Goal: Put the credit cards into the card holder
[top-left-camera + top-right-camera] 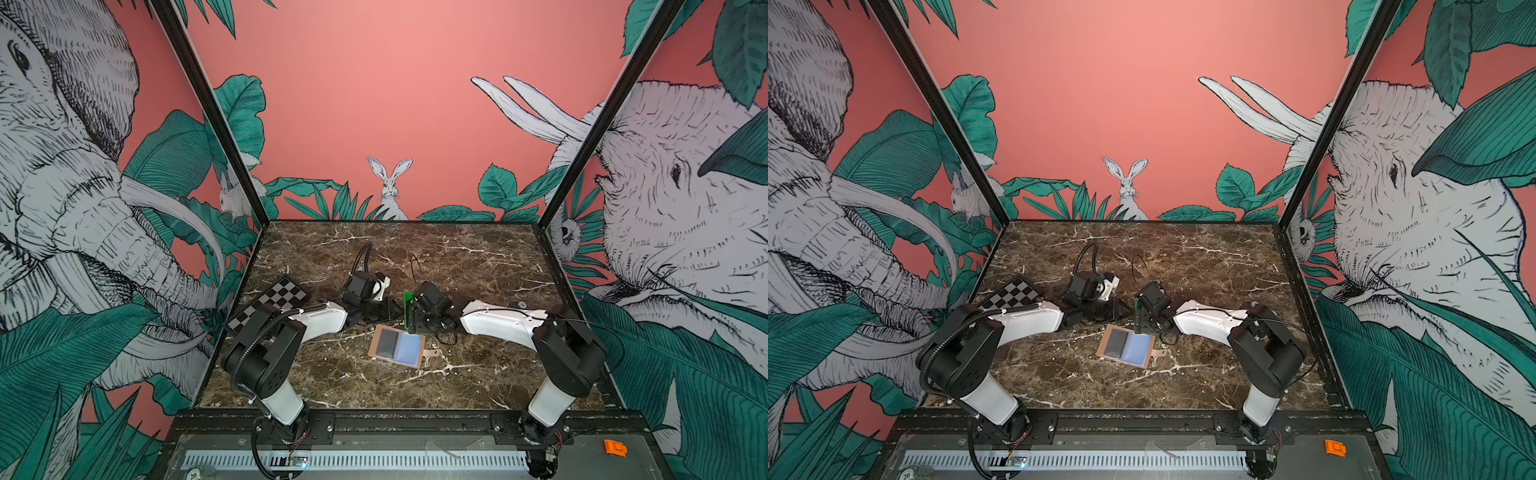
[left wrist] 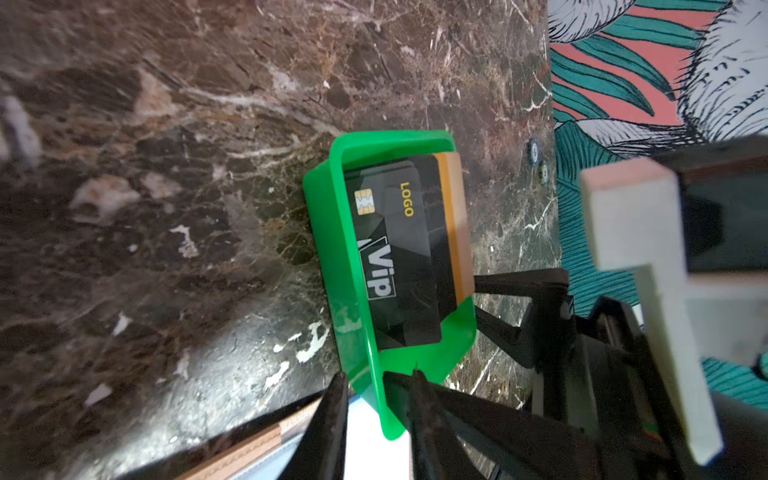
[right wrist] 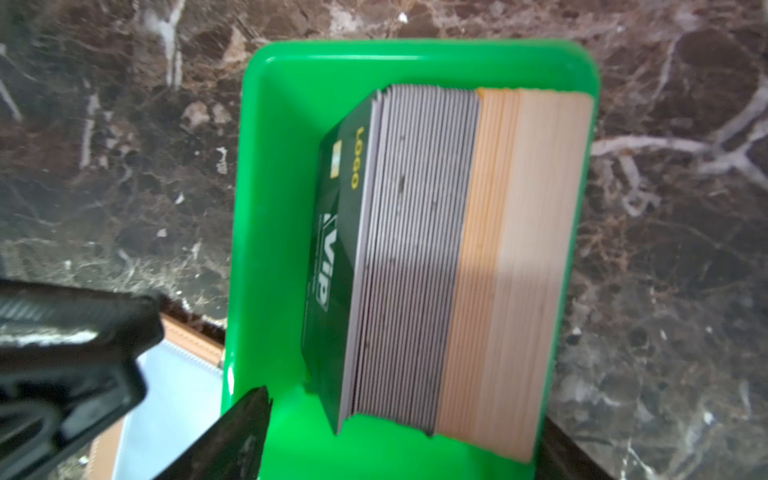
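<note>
The black card [image 2: 409,266] reads "LOGO" and "Vip".

card holder [image 1: 397,345]: open | grey card [image 1: 386,341]: pocketed | card stack [image 3: 436,257]: on edge

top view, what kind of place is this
Probably a robot test booth, not a home: two white-and-black robot arms mounted on a black metal rail, a brown marble-look tabletop, and wall panels printed with elephants and leaves in a black frame.
</note>
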### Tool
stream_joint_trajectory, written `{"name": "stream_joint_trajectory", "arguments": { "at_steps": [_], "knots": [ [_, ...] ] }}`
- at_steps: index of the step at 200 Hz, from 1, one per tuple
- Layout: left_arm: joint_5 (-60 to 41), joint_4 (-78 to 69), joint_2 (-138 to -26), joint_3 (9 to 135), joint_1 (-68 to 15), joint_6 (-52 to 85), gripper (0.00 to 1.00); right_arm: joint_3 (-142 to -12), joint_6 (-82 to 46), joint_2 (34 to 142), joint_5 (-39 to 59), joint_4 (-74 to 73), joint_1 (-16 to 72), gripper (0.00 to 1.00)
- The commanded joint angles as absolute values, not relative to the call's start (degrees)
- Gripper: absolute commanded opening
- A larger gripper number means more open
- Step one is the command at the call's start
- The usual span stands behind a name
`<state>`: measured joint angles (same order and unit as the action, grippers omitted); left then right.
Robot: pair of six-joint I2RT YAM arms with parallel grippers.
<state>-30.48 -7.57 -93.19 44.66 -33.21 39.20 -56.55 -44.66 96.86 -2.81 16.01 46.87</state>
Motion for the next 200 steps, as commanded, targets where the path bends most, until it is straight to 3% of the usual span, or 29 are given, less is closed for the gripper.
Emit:
{"name": "stream_joint_trajectory", "arguments": {
  "at_steps": [1,76,200],
  "knots": [
    [-28.90,-6.19,-92.09,42.51,-33.13,38.13,0.28,-55.29,-48.34,94.93,-3.63,14.11,47.11,0.80],
    [-22.84,3.03,-92.03,42.05,-33.13,32.48,0.28,-55.02,-48.64,94.83,-1.10,12.68,48.32,0.76],
    [-26.71,-4.99,-89.30,33.16,-35.85,38.07,0.29,-50.26,-49.37,92.17,-1.91,11.36,48.52,0.77]
  ]
}}
